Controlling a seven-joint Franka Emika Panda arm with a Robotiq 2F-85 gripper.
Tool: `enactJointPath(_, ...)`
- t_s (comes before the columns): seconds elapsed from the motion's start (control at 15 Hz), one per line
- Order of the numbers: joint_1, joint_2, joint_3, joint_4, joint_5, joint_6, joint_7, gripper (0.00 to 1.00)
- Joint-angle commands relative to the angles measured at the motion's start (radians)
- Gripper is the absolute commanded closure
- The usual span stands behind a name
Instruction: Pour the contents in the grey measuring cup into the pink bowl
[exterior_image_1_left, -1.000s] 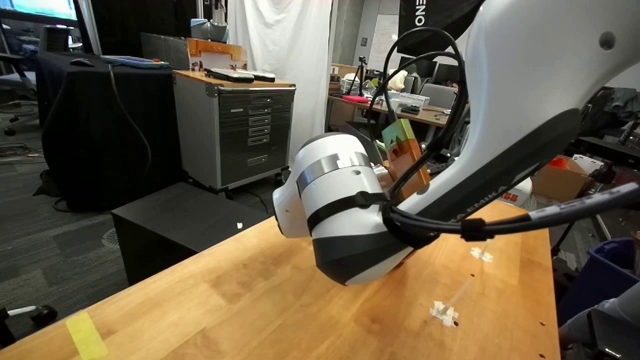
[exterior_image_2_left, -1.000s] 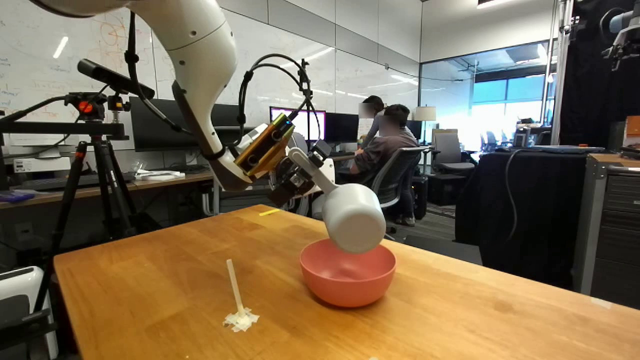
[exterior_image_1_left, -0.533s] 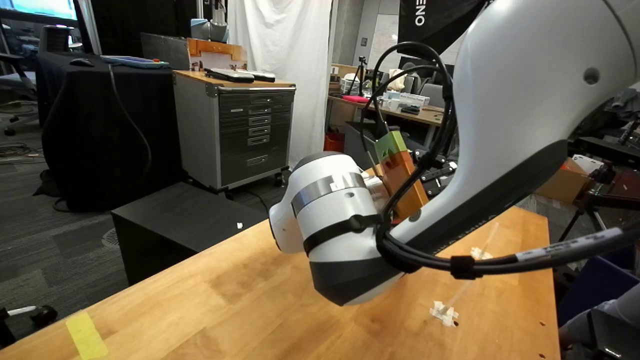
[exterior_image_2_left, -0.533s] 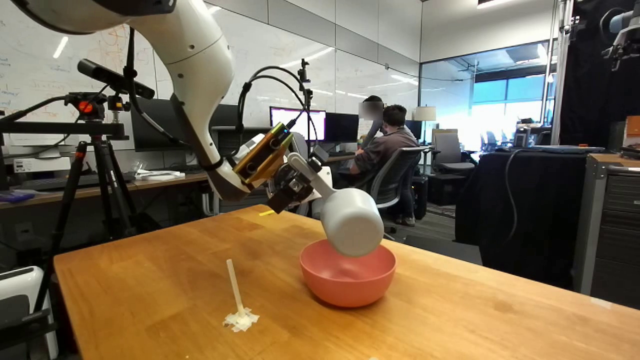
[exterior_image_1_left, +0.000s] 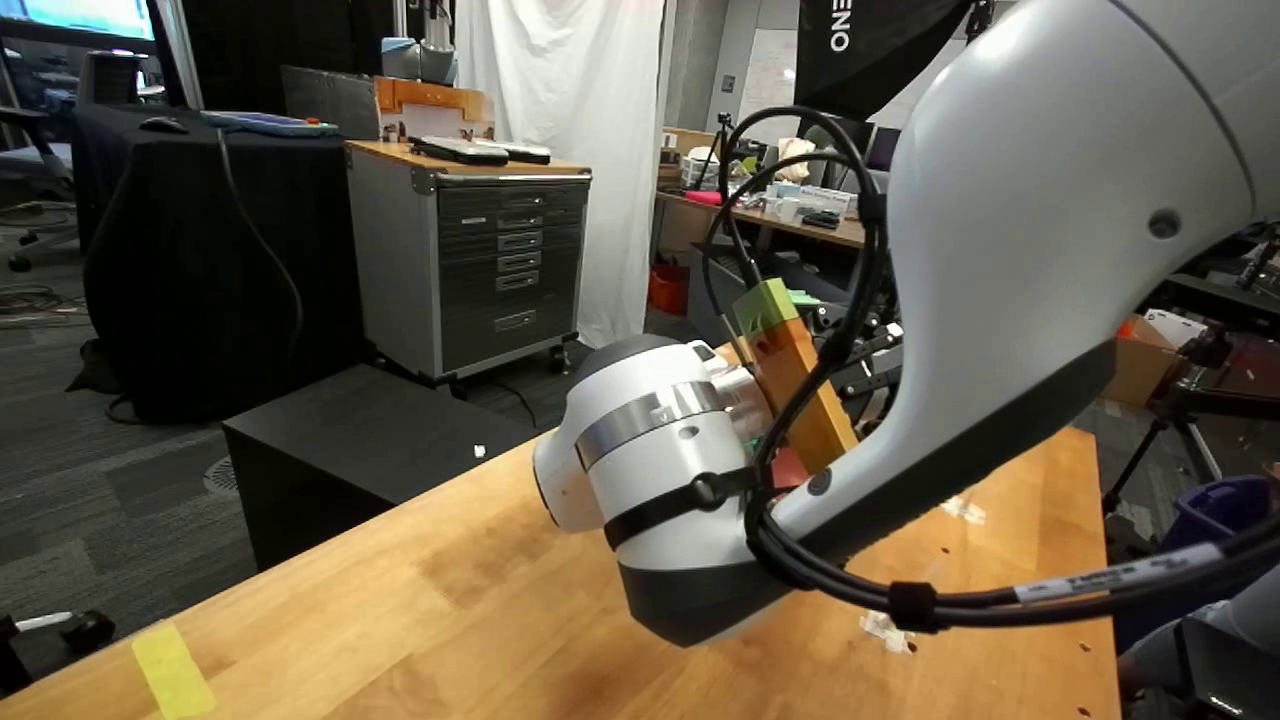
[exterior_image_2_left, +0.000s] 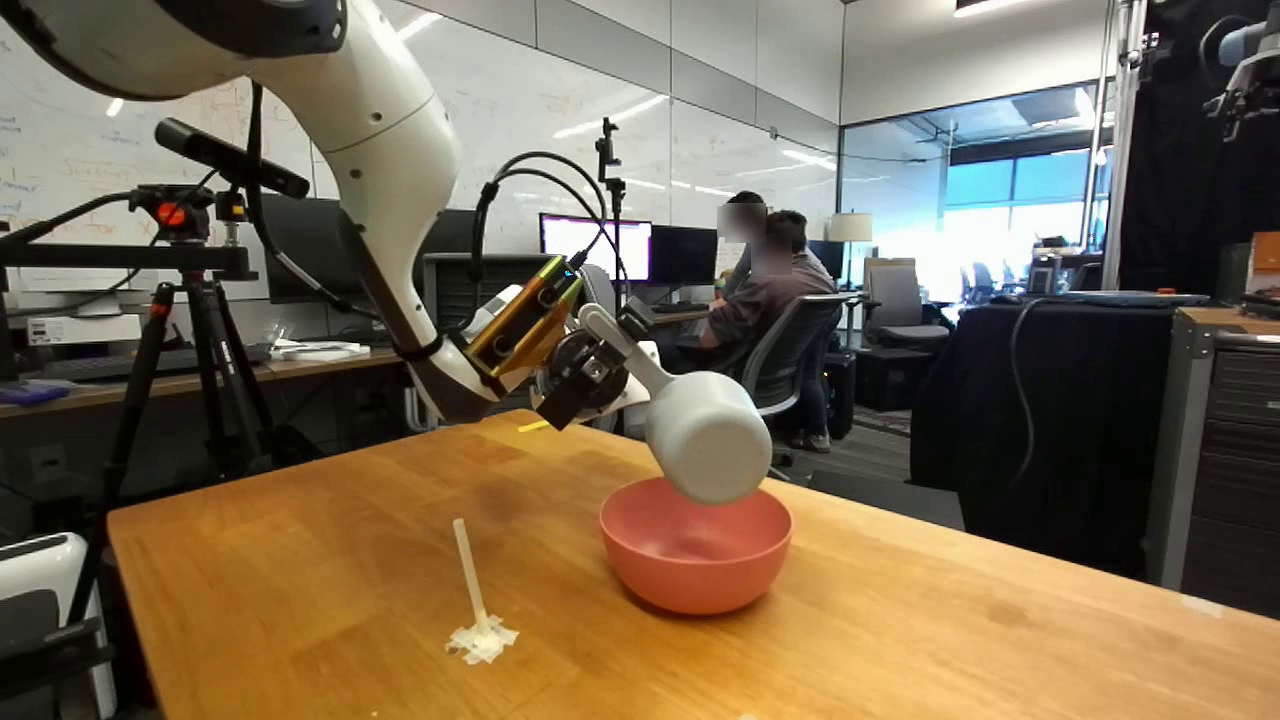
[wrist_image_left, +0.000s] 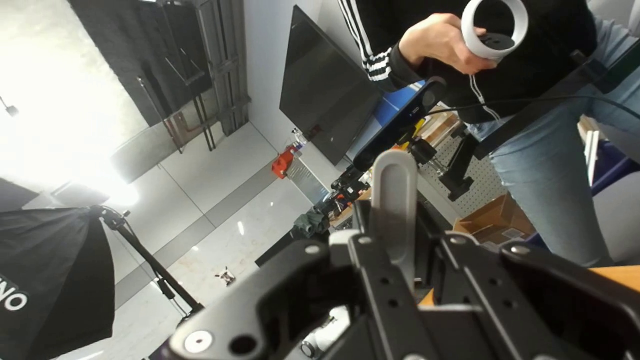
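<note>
Since half a second ago, the arm (exterior_image_1_left: 1020, 240) is sinking in both exterior views, while the cup (exterior_image_2_left: 708, 437) is barely shifting, edging upward in the frame, and the bowl (exterior_image_2_left: 697, 588) is staying put.

The task is seemingly reaching the pour: the cup is already hanging raised at the bowl. Tipping out the contents, or finishing that, is probably remaining, along with moving the cup away.

Nearest, at lower left of centre in an exterior view, a stick (exterior_image_2_left: 468, 570) is standing taped to the table (exterior_image_2_left: 900, 640). Beyond it, right of centre, the bowl is sitting upright; its visible inside is showing none of the contents, though the cup is covering part of the back. The cup is hanging apparently over the bowl, leaning, its base facing the camera and its mouth turning away, so I cannot tell what it is holding.

Up and left, the gripper (exterior_image_2_left: 616, 342) is carrying it; in the wrist view the fingers (wrist_image_left: 374, 272) are pinching the handle (wrist_image_left: 395, 200), lower middle.

Farthest, at upper right there, a person (wrist_image_left: 545, 60) is holding a ringed controller (wrist_image_left: 496, 41).
</note>
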Motion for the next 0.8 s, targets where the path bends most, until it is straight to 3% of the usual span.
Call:
enactJointPath(0.0, 0.043, 0.043, -0.054, 0.054, -0.034, -0.039, -0.059, 0.90)
enactJointPath(0.73, 0.123, 0.087, -0.162, 0.067, -0.038, -0.037, -0.110, 0.90)
